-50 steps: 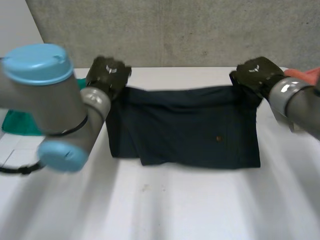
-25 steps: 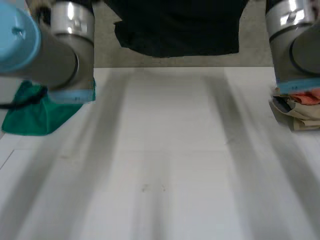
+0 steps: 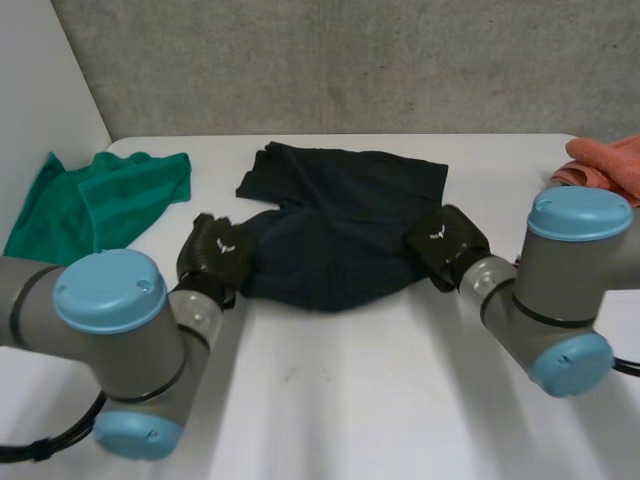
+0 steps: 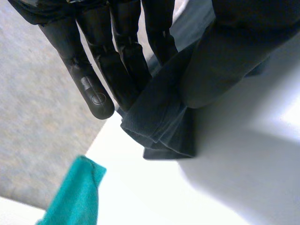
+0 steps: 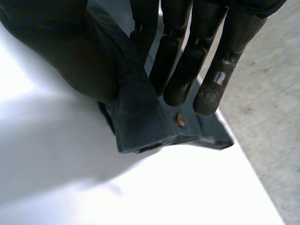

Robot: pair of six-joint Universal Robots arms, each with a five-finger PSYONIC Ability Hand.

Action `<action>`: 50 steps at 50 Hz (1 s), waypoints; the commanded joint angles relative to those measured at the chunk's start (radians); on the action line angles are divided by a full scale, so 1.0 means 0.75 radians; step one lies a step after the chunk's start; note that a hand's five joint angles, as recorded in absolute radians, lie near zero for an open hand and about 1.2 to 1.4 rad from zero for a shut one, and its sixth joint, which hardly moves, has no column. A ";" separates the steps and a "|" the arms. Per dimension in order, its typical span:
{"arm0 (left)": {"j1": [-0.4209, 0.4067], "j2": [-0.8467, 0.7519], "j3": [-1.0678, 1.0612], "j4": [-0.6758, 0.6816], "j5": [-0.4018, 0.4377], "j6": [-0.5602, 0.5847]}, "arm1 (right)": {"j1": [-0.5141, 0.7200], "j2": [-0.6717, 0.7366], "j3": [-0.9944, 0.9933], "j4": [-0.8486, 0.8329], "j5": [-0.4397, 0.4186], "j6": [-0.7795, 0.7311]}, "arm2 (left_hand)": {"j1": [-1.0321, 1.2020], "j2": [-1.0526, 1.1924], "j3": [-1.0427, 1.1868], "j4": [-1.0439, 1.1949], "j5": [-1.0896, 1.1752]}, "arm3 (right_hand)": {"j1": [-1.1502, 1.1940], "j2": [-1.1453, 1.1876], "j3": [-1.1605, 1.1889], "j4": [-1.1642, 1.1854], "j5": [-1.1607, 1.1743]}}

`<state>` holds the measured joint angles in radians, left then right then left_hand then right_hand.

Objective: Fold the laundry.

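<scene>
A dark navy garment point(image 3: 335, 225) lies rumpled across the middle of the white table point(image 3: 350, 400). My left hand point(image 3: 215, 255) grips its near left corner. In the left wrist view its fingers point(image 4: 98, 61) and thumb pinch a folded edge of the dark cloth point(image 4: 164, 122) just above the table. My right hand point(image 3: 447, 243) grips the near right corner. There the fingers point(image 5: 187, 56) press a hemmed band of the garment point(image 5: 136, 117) against the thumb, beside a small brass button point(image 5: 180, 120). The near edge sags in a curve between the two hands.
A green cloth point(image 3: 100, 200) lies at the table's far left, close to my left arm, and its tip point(image 4: 75, 197) lies beyond my left hand's fingertips. An orange cloth point(image 3: 605, 165) sits at the far right edge. A concrete wall stands behind the table.
A second ago the garment hung from both hands by its top corners. They lifted it high, then brought it down towards me; the held edge now hangs at the near side.
</scene>
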<state>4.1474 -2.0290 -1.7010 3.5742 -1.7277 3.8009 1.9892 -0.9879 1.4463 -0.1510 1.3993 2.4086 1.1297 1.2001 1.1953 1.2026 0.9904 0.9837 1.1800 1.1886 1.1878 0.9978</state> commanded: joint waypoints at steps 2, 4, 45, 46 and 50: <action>-0.003 0.263 -0.200 -0.433 -0.018 -0.006 | -0.012 -0.269 0.211 0.374 -0.004 -0.019 | 0.355 0.262 0.268 0.258 0.308 | 0.550 0.288 0.277 0.278 0.299; -0.012 0.322 -0.249 -0.555 -0.018 -0.004 | -0.014 -0.329 0.241 0.453 -0.004 -0.033 | 0.355 0.262 0.268 0.258 0.308 | 0.550 0.288 0.277 0.278 0.299; 0.248 -0.268 0.413 -0.311 0.446 -0.051 | -0.020 -0.507 0.508 0.435 -0.019 -0.101 | -0.646 -0.740 -0.734 -0.743 -0.693 | 0.550 0.288 0.277 0.278 0.299; 0.256 -0.299 0.437 -0.311 0.448 -0.051 | -0.022 -0.507 0.510 0.430 -0.019 -0.099 | -0.638 -0.732 -0.726 -0.736 -0.685 | 0.550 0.288 0.277 0.278 0.299; 0.301 -0.411 0.531 -0.309 0.455 -0.061 | -0.026 -0.503 0.510 0.416 -0.019 -0.094 | -0.545 -0.638 -0.632 -0.642 -0.591 | 0.550 0.288 0.277 0.278 0.299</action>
<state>4.3320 -2.1807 -1.4262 3.3499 -1.3909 3.7580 1.9781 -1.3721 1.8263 0.1798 1.3860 2.3330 0.5498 0.5459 0.5451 0.5514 0.3783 0.9838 1.1800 1.1886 1.1878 0.9977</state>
